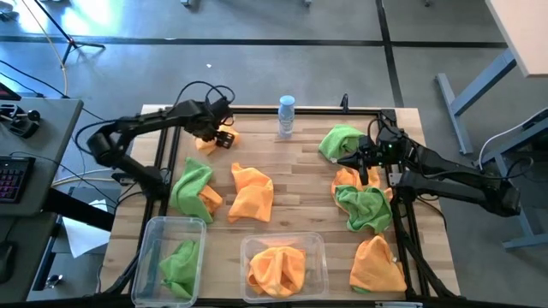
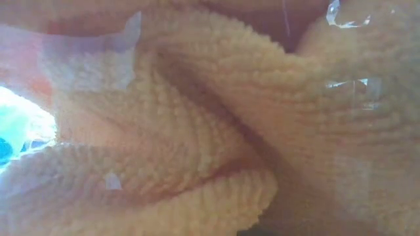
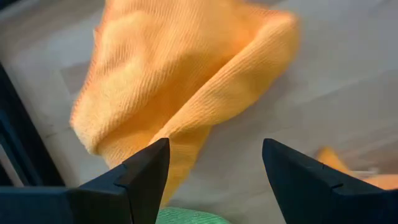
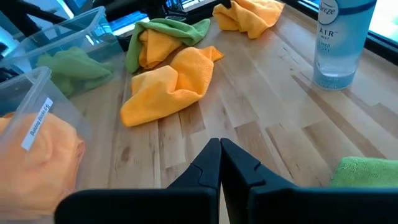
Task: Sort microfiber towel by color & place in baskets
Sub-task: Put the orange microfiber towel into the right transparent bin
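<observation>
My left gripper (image 1: 221, 137) is open and points down over an orange towel (image 3: 186, 81) at the table's far left, with its fingers just above the towel's near edge. My right gripper (image 1: 347, 160) is shut and empty, between a green towel (image 1: 341, 141) and an orange towel (image 1: 347, 178) on the right. More towels lie loose on the wood: a green-and-orange pair (image 1: 193, 188), an orange one (image 1: 253, 192), a green one (image 1: 364, 208) and an orange one (image 1: 377, 265). The narrower basket (image 1: 152, 229) holds a green towel. The wider basket (image 1: 318, 244) holds orange towels (image 2: 197, 131).
A clear bottle (image 1: 286, 115) stands at the far edge in the middle, with bare wood around it. Both baskets sit at the near edge. A black frame (image 1: 402, 222) borders the table on the left and right.
</observation>
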You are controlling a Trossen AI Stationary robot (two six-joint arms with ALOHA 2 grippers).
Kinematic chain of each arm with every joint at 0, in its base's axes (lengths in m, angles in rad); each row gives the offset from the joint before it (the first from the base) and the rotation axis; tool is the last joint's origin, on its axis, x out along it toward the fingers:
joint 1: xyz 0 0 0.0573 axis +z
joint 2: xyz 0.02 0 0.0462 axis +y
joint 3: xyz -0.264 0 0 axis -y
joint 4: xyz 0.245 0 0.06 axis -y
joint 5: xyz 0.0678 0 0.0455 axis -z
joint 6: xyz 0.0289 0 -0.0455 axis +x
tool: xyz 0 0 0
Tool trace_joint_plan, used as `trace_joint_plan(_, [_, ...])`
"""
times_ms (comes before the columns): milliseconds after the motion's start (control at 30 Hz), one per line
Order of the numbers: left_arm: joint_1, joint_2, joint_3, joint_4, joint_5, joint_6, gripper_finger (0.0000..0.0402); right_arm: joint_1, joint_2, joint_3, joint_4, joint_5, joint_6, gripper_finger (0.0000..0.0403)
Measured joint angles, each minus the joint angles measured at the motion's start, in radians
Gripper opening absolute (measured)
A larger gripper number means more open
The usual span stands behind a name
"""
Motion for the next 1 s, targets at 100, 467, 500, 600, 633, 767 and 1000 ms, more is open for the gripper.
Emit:
trace_joint_plan(100, [0.001,0.04,0.0,-0.006,-0.016,-0.001,0.0246,0.0,0.0,0.0,0.0,0.0,0.007,0.0])
trace_joint_plan(467, [-0.012,0.05,0.002,-0.048,-0.122,-0.024,0.0207,0.0,0.0,0.0,0.0,0.001,0.03,0.0])
trace_joint_plan(500, [-0.012,0.05,0.002,-0.053,-0.128,-0.015,0.02,0.0,0.0,0.0,0.0,0.001,0.03,0.0])
trace_joint_plan(600, [-0.013,0.05,0.002,-0.072,-0.137,-0.008,0.0174,0.0,0.0,0.0,0.0,0.001,0.03,0.0])
trace_joint_plan(633, [-0.013,0.05,0.002,-0.076,-0.137,-0.008,0.0164,0.0,0.0,0.0,0.0,0.001,0.03,0.0])
trace_joint_plan(767, [-0.013,0.05,0.002,-0.097,-0.138,-0.005,0.0108,0.0,0.0,0.0,0.001,0.001,0.03,0.0])
trace_joint_plan(1000, [-0.013,0.05,0.002,-0.136,-0.114,0.002,0.0006,0.0,0.0,0.0,0.001,0.003,0.048,0.0])
